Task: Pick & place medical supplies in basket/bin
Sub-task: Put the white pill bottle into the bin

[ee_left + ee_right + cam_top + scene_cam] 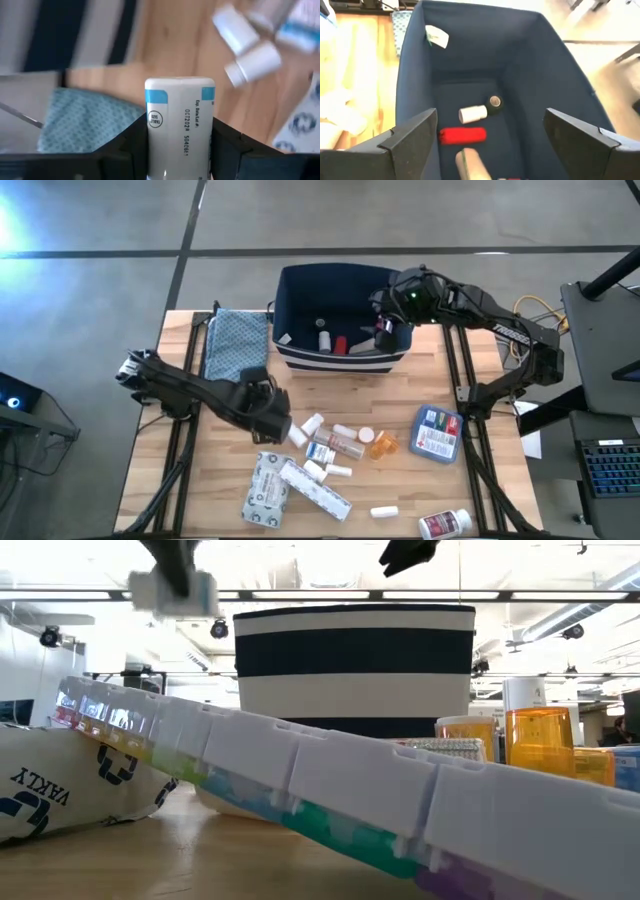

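- High view: left gripper [272, 420] is over the table beside the cloth [236, 343]; right gripper [388, 326] hangs over the bin [342, 358]. Loose supplies [340, 445] lie mid-table.
- Low view: a pill organiser [330, 785] lies in front of the striped bin.
- Left wrist view: fingers [131, 142] are clamped on a white bottle [179, 127].
- Right wrist view: jaws are spread and empty above the bin; a red tube [463, 135] lies inside.
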Available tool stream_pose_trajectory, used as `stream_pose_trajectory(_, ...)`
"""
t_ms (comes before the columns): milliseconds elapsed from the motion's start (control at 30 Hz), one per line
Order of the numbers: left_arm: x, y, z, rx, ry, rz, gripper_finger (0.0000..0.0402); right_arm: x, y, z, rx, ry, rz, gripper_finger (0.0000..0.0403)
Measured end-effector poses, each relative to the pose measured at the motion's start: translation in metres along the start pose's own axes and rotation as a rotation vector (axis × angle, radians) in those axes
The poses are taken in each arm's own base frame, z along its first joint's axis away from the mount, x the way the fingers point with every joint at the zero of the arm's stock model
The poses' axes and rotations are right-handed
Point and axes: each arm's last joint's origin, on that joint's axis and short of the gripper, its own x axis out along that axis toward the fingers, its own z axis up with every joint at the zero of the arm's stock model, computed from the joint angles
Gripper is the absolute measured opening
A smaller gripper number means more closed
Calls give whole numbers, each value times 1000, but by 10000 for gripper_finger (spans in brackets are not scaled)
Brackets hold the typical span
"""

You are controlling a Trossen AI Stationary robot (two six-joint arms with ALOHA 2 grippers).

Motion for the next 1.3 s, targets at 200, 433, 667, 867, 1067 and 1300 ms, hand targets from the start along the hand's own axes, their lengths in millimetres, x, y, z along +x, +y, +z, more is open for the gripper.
stream_pose_trajectory(200,-39,24,15,-115,-198,110,135,0,0,1,-14,-15,-4,352)
stream_pose_trajectory(433,-61,80,49,-250,-436,316,136,0,0,2,-17,-22,-5,352)
stream_pose_trajectory(667,-32,140,86,-159,-536,239,136,0,0,2,-3,-16,-5,352)
stream_pose_trajectory(867,11,198,93,-267,-598,141,136,-5,-1,-4,43,34,-22,352)
stream_pose_trajectory(1067,51,230,91,-339,-656,210,142,-12,0,-10,96,82,-18,352)
stream_pose_trajectory(1300,74,216,87,-358,-595,149,220,-17,1,-17,168,134,-12,352)
